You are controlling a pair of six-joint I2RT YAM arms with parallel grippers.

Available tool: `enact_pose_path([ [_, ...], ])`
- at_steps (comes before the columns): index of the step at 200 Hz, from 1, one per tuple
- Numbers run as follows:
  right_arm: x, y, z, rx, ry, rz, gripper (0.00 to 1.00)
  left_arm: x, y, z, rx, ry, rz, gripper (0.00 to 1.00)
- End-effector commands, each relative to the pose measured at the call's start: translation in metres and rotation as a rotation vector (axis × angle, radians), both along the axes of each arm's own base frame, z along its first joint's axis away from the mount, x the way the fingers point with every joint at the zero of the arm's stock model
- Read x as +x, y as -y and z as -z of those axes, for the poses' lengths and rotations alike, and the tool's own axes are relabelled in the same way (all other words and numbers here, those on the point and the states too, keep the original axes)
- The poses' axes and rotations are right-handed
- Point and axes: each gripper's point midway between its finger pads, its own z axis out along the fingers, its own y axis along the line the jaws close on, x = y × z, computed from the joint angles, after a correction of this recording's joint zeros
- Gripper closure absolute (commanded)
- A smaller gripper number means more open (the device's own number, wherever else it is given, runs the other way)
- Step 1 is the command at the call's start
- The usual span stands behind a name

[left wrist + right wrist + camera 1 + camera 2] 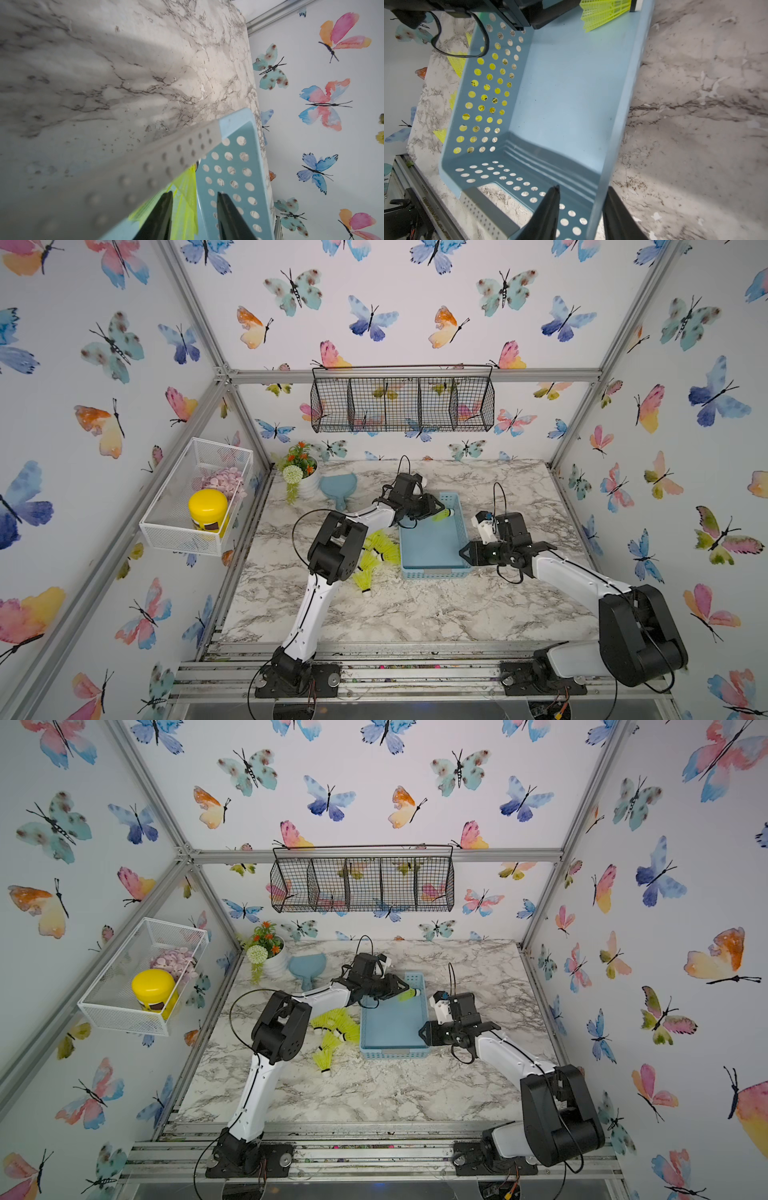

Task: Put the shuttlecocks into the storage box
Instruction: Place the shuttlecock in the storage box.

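While left tool point(194, 193) is hovering over storage box point(434, 572), jaws spread, one shuttlecock point(444, 514) is sitting between its tips, inside box walls: release step, likely. Right tool point(583, 187) is straddling box side wall; clamped or not, cannot tell. Other shuttlecocks point(382, 549) are lying on tabletop point(415, 614) behind left tool. Next move is calling for withdrawing clear of skirt, then re-aiming at pile.

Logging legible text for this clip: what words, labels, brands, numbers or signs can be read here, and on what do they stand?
No text can be read in any view.
Yellow-lidded jar: brown label, too small and blurred to read.
Storage box: grey patch on its end wall, no print visible.
Shuttlecocks: black bands, no legible markings.
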Motion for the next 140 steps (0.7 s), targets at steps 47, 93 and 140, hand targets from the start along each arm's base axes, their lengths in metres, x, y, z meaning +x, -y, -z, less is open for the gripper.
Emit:
enact_pose_path([
  [47, -0.006, 0.004, 0.004, -0.017, -0.010, -0.001, 0.59, 0.009, -0.010, -0.037, 0.063, 0.110, -0.007, 0.48],
  [93, -0.002, 0.009, -0.003, -0.044, 0.026, 0.016, 0.58, 0.005, -0.012, -0.065, 0.061, 0.158, 0.011, 0.46],
  [140, 0.009, 0.021, -0.020, -0.104, 0.115, 0.054, 0.57, -0.003, -0.029, -0.121, 0.115, 0.270, -0.007, 0.43],
])
